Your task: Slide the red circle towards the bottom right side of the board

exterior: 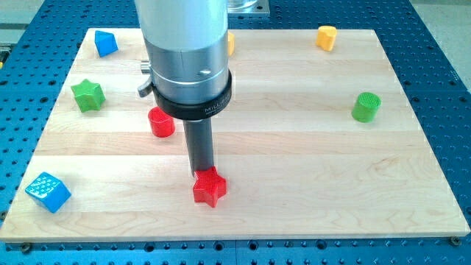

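The red circle is a short red cylinder standing left of the board's middle, partly behind the arm's silver and black body. My tip is the lower end of the dark rod, below and to the right of the red circle and apart from it. The tip touches the top edge of a red star near the view's bottom centre.
A wooden board lies on a blue perforated table. A blue block is at top left, a green star at left, a blue cube at bottom left. A yellow block is at top right, a green cylinder at right. Another yellow block peeks out behind the arm.
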Motion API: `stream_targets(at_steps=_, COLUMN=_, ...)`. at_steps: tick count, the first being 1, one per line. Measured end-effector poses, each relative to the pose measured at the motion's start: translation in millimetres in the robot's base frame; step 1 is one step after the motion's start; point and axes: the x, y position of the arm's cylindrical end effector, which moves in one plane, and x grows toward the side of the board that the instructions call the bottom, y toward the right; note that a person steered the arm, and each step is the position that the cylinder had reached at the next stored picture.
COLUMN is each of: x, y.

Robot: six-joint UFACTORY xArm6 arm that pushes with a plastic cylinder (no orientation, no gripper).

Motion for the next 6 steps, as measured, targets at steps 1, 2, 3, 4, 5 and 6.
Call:
stream_targets(at_steps=1, x=21.2, y=1.6)
stream_targets(at_steps=2, x=35.2, y=-14.1)
stream_targets(at_steps=3, x=10.6, y=-91.6)
stream_targets(at_steps=4, x=-2.5, y=-163.3)
stream_targets(at_steps=5, x=-70.7, y=-165.3)
stream_targets(at_steps=6, x=-102.3, y=-114.0)
